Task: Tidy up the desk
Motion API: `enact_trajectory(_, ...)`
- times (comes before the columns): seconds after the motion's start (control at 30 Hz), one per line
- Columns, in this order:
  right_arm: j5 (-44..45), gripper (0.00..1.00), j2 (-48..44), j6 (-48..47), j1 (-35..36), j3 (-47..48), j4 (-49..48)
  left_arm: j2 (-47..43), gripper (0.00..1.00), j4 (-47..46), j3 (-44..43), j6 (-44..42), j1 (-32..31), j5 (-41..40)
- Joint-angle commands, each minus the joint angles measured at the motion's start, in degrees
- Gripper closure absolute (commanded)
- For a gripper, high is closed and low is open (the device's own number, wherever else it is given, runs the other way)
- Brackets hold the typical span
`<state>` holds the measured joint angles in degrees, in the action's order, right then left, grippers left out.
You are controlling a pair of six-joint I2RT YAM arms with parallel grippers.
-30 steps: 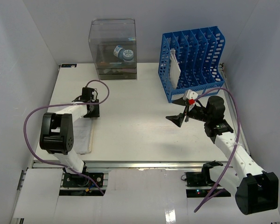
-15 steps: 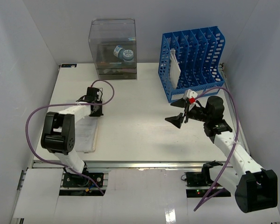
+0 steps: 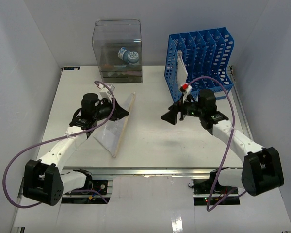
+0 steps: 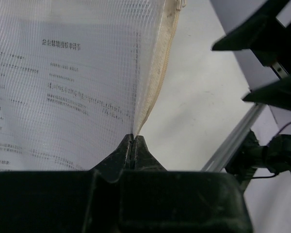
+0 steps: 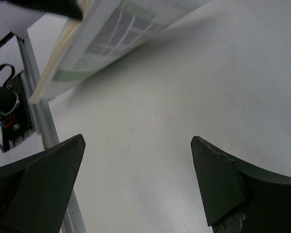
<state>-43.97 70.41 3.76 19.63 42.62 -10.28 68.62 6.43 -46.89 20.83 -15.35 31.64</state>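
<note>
Twin white arms with black joints and purple cables.
The left arm [image 3: 63,148] and right arm [image 3: 240,141] have white shell links between black motor housings [image 3: 43,182], bulkiest nearest the worktop [image 3: 150,143] front edge; a purple cable [image 3: 203,77] trails each. The left end effector [image 4: 134,141] and right end effector [image 5: 137,145] are matte black, with wedge-shaped fingers.

I'm getting bright, even overhead light in the top view — the white table [image 3: 150,138] is showing only faint, soft shadows. At the left wrist, light is glowing through the mesh pouch [image 4: 63,73] while the left end effector [image 4: 134,141] is sitting dark and blurred along the bottom edge.
</note>
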Motion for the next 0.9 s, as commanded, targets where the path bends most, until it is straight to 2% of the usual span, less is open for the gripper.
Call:
enact_trajectory(0.0, 17.31, 0.06, 4.42, 13.01, 4.77, 14.3, 7.92, -3.95, 1.0, -11.03, 5.83, 8.98, -3.01, 5.34)
enact_trajectory(0.17, 30.02, 0.1, 9.19, 22.79, 12.15, 27.13, 15.98, -4.25, 1.0, -17.32, 8.78, 12.71, -5.65, 3.39)
enact_trajectory(0.3, 35.12, 0.1, 12.63, 28.41, 15.63, 31.18, 19.37, -2.83, 1.0, -22.19, 10.07, 14.67, -7.33, 2.29)
enact_trajectory(0.53, 36.19, 0.1, 14.81, 32.11, 18.33, 30.38, 20.47, 0.1, 1.0, -27.04, 10.75, 15.86, -10.74, 0.1)
enact_trajectory(0.67, 40.06, 0.1, 15.37, 32.04, 20.58, 28.99, 19.93, 1.92, 1.0, -30.26, 11.15, 16.72, -12.19, -0.38)
enact_trajectory(0.87, 43.62, 0.03, 18.59, 33.39, 21.7, 28.26, 20.13, 3.7, 1.0, -32.6, 10.82, 17.31, -13.78, -1.08)
